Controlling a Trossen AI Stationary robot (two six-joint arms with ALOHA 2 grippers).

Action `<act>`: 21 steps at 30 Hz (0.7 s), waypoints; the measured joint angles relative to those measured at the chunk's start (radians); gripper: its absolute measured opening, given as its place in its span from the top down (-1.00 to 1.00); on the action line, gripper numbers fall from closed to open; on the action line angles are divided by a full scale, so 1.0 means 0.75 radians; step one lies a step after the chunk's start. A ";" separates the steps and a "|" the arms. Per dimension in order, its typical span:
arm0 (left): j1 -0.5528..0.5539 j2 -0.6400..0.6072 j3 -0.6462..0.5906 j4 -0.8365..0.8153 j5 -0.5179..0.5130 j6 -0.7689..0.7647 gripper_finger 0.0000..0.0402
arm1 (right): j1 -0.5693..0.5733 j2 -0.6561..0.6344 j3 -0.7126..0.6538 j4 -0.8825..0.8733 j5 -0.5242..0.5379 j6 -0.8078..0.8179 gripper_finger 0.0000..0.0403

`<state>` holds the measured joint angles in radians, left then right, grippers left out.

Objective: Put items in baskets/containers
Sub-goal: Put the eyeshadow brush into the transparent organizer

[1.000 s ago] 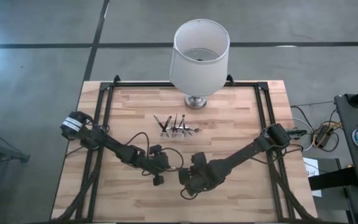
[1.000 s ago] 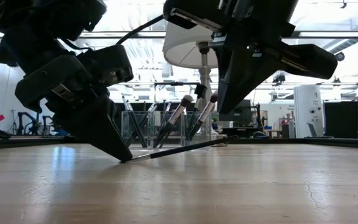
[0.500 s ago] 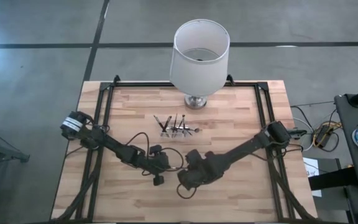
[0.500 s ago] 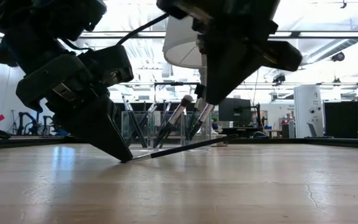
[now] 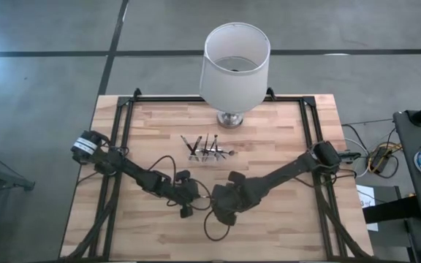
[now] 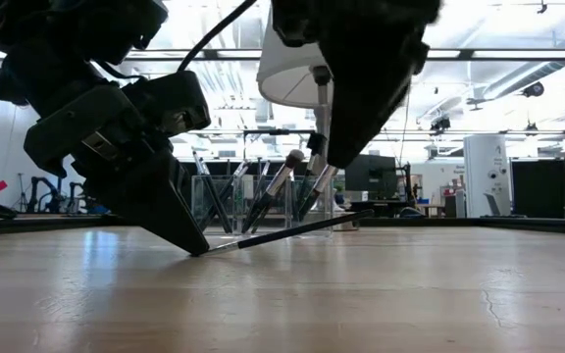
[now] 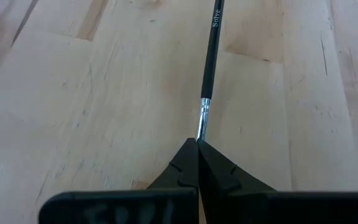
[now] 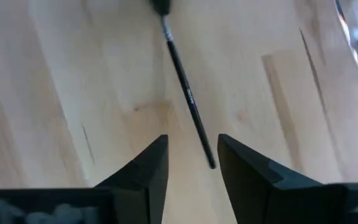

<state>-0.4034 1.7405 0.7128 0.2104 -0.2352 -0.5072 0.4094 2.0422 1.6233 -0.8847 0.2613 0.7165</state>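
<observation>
From above, both dark arms meet near the front of the pale wooden table (image 5: 283, 131); the clear holder (image 5: 207, 153) with thin sticks stands mid-table, before the white lampshade (image 5: 234, 64).

At table height, the left gripper (image 6: 196, 245) pins one end of a slim black brush (image 6: 292, 230), its far end raised.

Left wrist: wedge-shaped jaws pinched shut on the brush's (image 7: 211, 56) silver ferrule.

Right wrist: right gripper (image 8: 191, 152), jaws parted, hovers over the handle's tip.
</observation>
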 joint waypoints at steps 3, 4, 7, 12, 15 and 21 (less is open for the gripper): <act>0.000 0.000 -0.001 0.000 0.000 -0.001 1.00 | -0.002 0.002 -0.004 -0.003 -0.021 -0.226 0.33; 0.000 0.000 -0.001 0.000 0.001 -0.001 1.00 | -0.003 0.002 -0.004 -0.002 -0.023 -0.287 0.34; 0.000 0.000 -0.001 0.000 0.001 -0.003 1.00 | -0.013 0.002 -0.006 0.007 -0.044 -0.387 0.36; 0.000 0.000 -0.001 0.000 0.000 -0.006 1.00 | -0.042 0.008 -0.038 0.040 -0.076 -0.439 0.36; -0.001 0.000 -0.001 0.000 -0.002 -0.009 1.00 | -0.048 0.027 -0.049 0.097 -0.079 -0.440 0.34; -0.001 0.001 -0.002 -0.001 -0.009 -0.025 1.00 | -0.049 0.074 -0.054 0.162 -0.072 -0.476 0.32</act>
<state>-0.4038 1.7409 0.7116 0.2100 -0.2417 -0.5262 0.3729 2.0980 1.5829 -0.7631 0.2071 0.3593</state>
